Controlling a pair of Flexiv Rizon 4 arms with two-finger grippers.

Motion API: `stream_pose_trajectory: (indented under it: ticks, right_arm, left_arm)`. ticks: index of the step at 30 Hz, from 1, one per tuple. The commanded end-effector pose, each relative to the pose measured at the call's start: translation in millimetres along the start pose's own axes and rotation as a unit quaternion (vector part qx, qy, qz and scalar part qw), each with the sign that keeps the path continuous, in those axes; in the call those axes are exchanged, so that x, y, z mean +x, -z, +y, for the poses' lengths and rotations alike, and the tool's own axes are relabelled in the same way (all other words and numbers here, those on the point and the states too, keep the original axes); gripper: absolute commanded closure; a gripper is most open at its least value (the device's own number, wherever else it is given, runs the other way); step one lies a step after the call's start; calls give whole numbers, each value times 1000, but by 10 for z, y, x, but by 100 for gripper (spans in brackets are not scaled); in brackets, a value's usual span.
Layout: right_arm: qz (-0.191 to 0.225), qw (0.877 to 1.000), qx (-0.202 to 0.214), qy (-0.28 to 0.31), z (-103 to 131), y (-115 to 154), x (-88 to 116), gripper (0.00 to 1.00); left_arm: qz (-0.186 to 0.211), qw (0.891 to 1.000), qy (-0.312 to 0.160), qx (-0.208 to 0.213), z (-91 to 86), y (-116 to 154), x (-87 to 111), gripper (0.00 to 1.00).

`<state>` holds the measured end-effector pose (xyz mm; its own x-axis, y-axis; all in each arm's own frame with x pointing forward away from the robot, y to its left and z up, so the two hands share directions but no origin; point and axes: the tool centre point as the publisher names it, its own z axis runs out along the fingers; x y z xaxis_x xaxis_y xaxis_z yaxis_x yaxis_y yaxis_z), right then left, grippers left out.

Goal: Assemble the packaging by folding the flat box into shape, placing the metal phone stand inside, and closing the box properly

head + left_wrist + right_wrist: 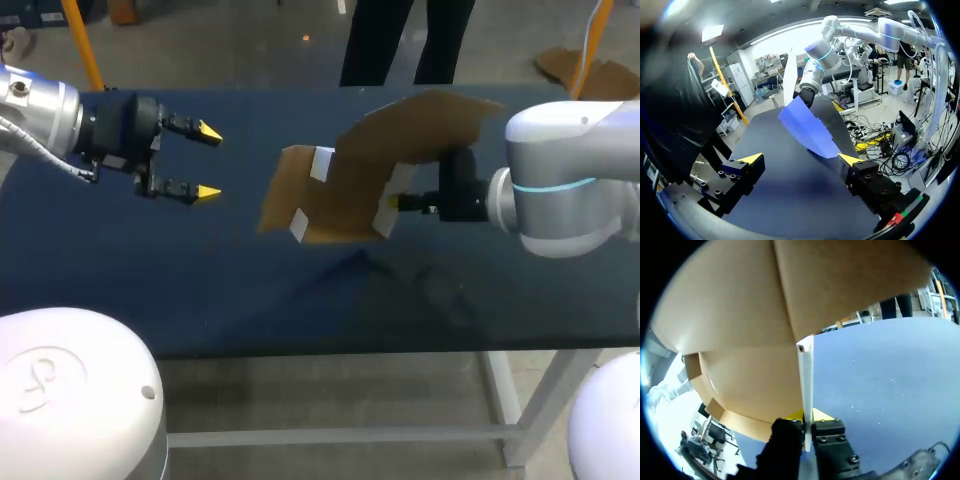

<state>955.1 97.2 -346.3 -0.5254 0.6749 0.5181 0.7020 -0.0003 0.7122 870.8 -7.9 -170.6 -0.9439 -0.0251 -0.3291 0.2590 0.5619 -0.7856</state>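
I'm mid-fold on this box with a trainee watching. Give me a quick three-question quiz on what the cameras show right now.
1. True or false: the left tool grips the cardboard box.
2. The box is: A) closed and sealed, B) gripped in the right tool, C) gripped by both tools.
3. Fill in: the left tool stands ____, with nothing in it.
Key: 1 false; 2 B; 3 open.

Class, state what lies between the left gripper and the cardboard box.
Nothing: only bare blue table shows between the left gripper and the box. This is clear in the head view and the left wrist view.
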Motion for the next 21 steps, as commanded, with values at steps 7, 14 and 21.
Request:
stream_pose_trajectory:
  ticks: [7, 14, 21]
  right_arm:
    - [15, 986, 157, -46, 96, 70, -84, 100]
    - [1, 973, 220, -69, 133, 140, -168, 100]
    - [-9, 960, 270, -76, 103, 135, -203, 100]
  left_arm:
    - [20, 999, -43, -23, 4, -7, -68, 0]
    - [39, 997, -50, -44, 58, 1, -82, 0]
    - [42, 995, -60, -64, 127, -25, -99, 0]
